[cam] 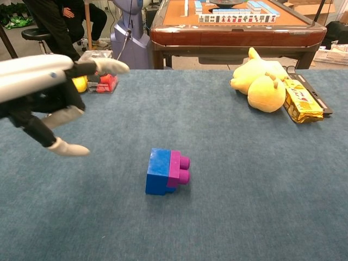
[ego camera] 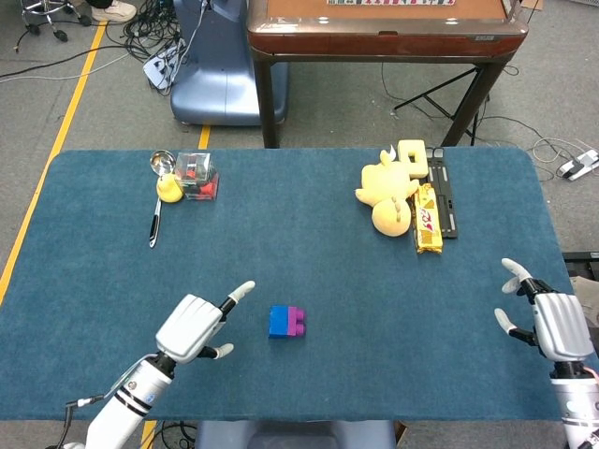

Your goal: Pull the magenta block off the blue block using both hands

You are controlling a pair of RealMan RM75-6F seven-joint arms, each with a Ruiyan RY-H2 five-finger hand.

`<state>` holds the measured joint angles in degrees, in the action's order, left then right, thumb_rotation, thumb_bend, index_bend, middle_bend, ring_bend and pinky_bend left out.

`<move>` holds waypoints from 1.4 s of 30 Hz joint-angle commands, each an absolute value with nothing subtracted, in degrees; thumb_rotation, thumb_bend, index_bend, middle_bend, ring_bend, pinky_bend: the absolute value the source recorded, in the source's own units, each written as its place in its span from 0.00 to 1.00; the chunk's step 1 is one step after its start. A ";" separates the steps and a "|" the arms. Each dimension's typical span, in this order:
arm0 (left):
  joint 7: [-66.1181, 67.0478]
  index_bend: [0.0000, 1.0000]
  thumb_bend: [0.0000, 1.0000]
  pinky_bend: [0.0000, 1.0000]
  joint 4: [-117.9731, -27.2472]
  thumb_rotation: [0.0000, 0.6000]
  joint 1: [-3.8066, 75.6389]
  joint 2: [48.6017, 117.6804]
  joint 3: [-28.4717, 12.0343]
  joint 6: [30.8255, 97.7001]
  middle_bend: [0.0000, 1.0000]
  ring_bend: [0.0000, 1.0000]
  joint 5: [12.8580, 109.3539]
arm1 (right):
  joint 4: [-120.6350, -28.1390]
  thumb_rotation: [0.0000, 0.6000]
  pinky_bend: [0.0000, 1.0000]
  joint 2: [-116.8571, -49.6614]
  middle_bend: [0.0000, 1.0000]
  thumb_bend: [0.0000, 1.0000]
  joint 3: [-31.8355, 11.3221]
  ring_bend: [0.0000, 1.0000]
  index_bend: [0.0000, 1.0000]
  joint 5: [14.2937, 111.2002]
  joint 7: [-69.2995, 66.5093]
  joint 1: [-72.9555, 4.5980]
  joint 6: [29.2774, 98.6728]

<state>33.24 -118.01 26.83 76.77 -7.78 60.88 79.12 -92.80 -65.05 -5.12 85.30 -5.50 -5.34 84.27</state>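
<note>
The fingers (cam: 65, 148) of the left hand (ego camera: 192, 327) are spread wide and hold nothing. This hand hangs over the table at the lower left of the head view, just beside the 2 stuck-together blocks. The blue block (ego camera: 279, 321) sits low in the middle of the frame, and the magenta block (ego camera: 297, 321) is pressed onto its right side. Their long line runs left to right, so the blue end points at the left hand and the magenta end points toward the right hand (ego camera: 557, 325).

The right hand is far off at the lower right edge of the frame, well apart from the blocks. Its fingers are open too, with nothing in them. The left hand is much nearer (so it will likely reach the blue block first).

The table (ego camera: 309, 234) has a flat dark blue cloth top. At the upper left sit a little yellow pear (ego camera: 168, 189), a clear box (ego camera: 197, 174) and a ladle (ego camera: 154, 223). At the upper right lie a yellow plush toy (ego camera: 388, 192) and a snack bar (ego camera: 428, 219).
</note>
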 commanded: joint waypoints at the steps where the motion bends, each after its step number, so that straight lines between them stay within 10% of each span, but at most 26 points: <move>1: 39.41 0.04 0.00 1.00 -119.85 1.00 31.41 79.95 -9.24 57.20 0.90 0.97 71.11 | -92.48 1.00 0.66 -65.10 0.46 0.25 -5.17 0.44 0.19 85.19 -5.89 -5.37 84.20; 42: 46.64 0.00 0.00 1.00 -100.45 1.00 48.82 99.16 -8.48 60.00 0.95 1.00 49.41 | -90.55 1.00 0.66 -66.22 0.46 0.25 -4.40 0.44 0.19 85.35 -7.10 -5.60 83.21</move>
